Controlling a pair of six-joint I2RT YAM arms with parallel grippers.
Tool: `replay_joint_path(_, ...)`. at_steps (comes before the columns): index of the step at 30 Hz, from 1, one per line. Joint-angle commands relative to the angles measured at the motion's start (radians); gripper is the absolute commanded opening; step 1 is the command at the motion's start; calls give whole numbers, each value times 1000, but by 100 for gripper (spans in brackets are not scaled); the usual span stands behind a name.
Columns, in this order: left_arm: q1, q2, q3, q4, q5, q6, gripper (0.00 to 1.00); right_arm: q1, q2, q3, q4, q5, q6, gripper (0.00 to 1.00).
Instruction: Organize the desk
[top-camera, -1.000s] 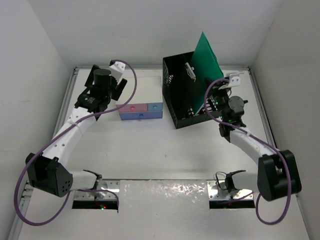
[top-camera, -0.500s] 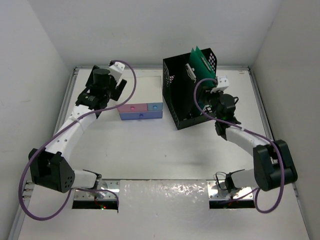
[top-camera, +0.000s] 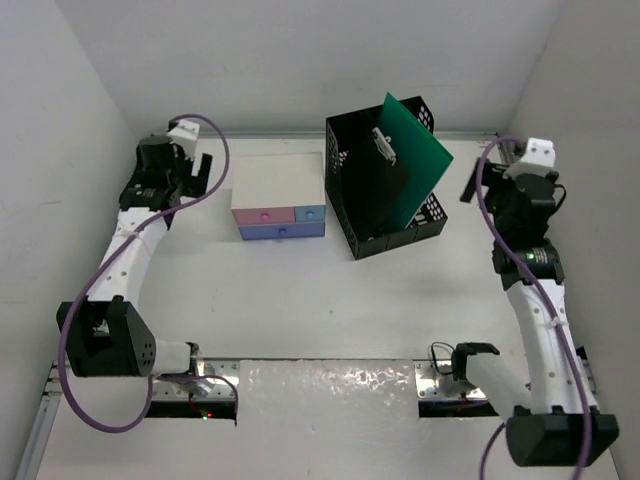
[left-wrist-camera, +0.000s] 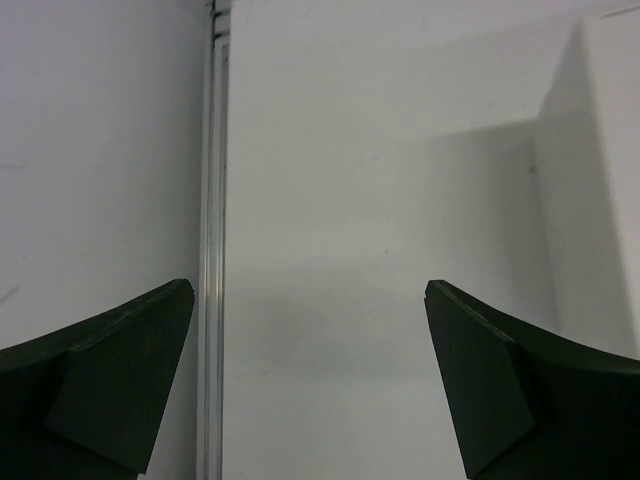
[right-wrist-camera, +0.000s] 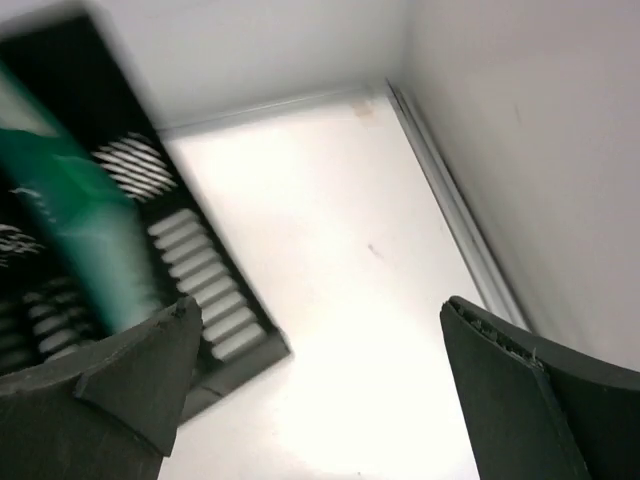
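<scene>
The desk (top-camera: 300, 290), a broad white tabletop, fills the floor of the walled cell, with the black mesh file holder (top-camera: 372, 215) standing toward its far side, right of centre; just left of the holder sits a cream-topped drawer box (top-camera: 278, 195) with pink and blue fronts. The green clipboard (top-camera: 412, 165) now leans inside the holder, its top corner tipped to the holder's right, where a second ago it stood upright inside the holder in the right arm's grip. The right gripper (right-wrist-camera: 320, 305) has since let go and swung well to the right of the holder, near the side wall, jaws spread wide and holding nothing. The left gripper (left-wrist-camera: 310, 295), which hovered at the drawer box's left end, has pulled farther left of the holder into the far corner, jaws wide apart and empty as before. Only the overhead view shows the clipboard's silver clip (top-camera: 383, 143); the right wrist camera catches a blurred mesh wall and green edge beside the desk's rail (right-wrist-camera: 450, 210), while the left wrist camera sees bare desk and the drawer box's pale side, no holder
</scene>
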Motion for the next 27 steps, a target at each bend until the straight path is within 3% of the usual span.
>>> replay_joint_path(1, 91, -35, -54, 15, 62, -69, 100, -246, 18, -198, -164, -238, 121, 99)
replay_joint_path(4, 119, -38, -151, 53, 59, -64, 100, -353, 4, -334, -74, -274, 201, 99)
replay_joint_path(11, 165, -88, -368, 144, 25, -50, 100, -367, 27, -420, -68, -245, 199, 99)
replay_joint_path(20, 167, -147, -432, 168, 24, -53, 100, -367, -116, -520, -28, -138, 218, 99)
replay_joint_path(23, 167, -148, -425, 164, 41, -52, 100, -367, -107, -529, 64, -211, 216, 99)
replay_joint_path(26, 167, -147, -410, 156, 44, -55, 100, -367, -27, -497, 206, -378, 215, 99)
replay_joint_path(27, 165, -147, -403, 151, 44, -55, 100, -367, 8, -485, 265, -507, 209, 99)
